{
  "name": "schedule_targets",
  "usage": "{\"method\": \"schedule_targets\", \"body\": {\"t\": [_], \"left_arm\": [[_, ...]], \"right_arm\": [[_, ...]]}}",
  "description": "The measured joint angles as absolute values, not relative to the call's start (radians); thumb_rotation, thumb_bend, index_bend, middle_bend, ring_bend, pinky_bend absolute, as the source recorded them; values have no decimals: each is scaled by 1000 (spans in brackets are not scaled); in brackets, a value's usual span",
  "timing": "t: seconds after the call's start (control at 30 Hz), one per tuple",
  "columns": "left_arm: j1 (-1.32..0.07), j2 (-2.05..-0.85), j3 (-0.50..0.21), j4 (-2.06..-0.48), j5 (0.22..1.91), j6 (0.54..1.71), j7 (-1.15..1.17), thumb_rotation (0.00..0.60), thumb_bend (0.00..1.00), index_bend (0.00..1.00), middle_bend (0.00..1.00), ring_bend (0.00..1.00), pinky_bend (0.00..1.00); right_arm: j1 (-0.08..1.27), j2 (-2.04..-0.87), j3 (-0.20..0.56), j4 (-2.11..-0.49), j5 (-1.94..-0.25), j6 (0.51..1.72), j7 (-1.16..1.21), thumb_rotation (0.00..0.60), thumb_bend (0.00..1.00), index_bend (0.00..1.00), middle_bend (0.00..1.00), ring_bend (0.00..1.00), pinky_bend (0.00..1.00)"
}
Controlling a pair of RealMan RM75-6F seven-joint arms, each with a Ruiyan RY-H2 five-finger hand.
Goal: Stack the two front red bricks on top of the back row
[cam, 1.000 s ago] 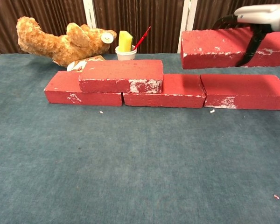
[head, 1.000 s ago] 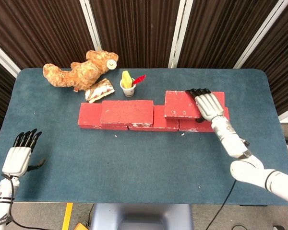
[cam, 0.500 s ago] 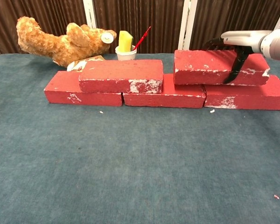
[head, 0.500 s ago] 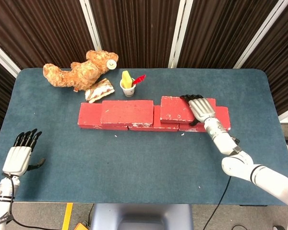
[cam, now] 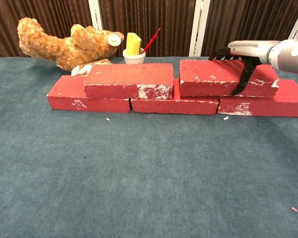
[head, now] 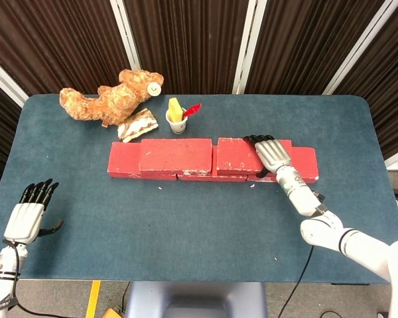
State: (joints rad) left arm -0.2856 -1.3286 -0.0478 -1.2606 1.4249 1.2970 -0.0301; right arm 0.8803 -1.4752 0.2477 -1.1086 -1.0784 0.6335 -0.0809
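Note:
Three red bricks form the back row [head: 127, 162] [cam: 173, 102] across the blue table. One red brick [head: 176, 155] [cam: 128, 80] lies on top over the left and middle bricks. A second top brick [head: 237, 156] [cam: 216, 77] sits on the middle and right bricks, close beside the first. My right hand [head: 272, 153] [cam: 244, 53] grips this brick from above, fingers over its far edge and thumb down its front face. At the table's near left corner my left hand [head: 26, 217] hovers empty with fingers spread; the chest view does not show it.
A brown teddy bear [head: 109, 99] [cam: 64, 43] lies at the back left. Behind the row stand a toy sandwich [head: 137, 124] and a white cup [head: 177, 122] [cam: 134, 55] holding a yellow piece and a red utensil. Bare blue cloth [cam: 149, 173] spreads in front of the bricks.
My right hand has brought its brick down and to the left, from the air above the right end onto the back row beside the first top brick. The left hand stayed still.

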Motion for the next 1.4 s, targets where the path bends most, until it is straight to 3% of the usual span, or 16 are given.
{"method": "schedule_targets", "body": {"t": [0.97,1.07,1.3,1.4], "left_arm": [[-282,-1313,-49,-1266,1446,1295,-67,600,230,0,0,0,47],[-281,-1311,-48,-1269,1448,1294,-68,600,230,0,0,0,46],[-281,-1308,-48,-1272,1448,1291,-71,600,229,0,0,0,46],[-281,-1308,-49,-1271,1447,1289,-72,600,230,0,0,0,47]], "right_arm": [[909,-1514,234,-1152,-957,683,-207,600,210,729,599,490,570],[911,-1513,231,-1159,-948,683,-214,600,209,604,581,433,540],[916,-1509,228,-1167,-930,668,-215,600,209,69,195,121,342],[920,-1508,225,-1168,-919,661,-219,600,209,0,122,63,329]]}}
